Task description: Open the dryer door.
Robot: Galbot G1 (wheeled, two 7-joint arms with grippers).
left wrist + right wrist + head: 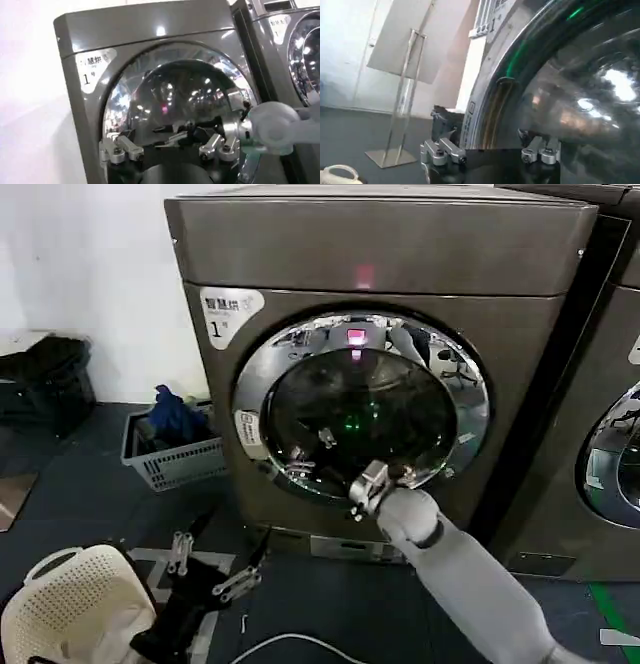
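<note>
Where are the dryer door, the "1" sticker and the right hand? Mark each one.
dryer door (262, 374): head view, on the left of its chrome rim.
"1" sticker (226, 314): head view, middle of the white label at the dryer's upper corner.
right hand (366, 486): head view, at its fingertips by the door's lower rim.

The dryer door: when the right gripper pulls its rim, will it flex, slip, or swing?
The dryer door looks rigid, so it probably swings as one piece. Its polished chrome rim may be slippery for the right gripper at its lower edge. The glass centre suggests some weight.
</note>
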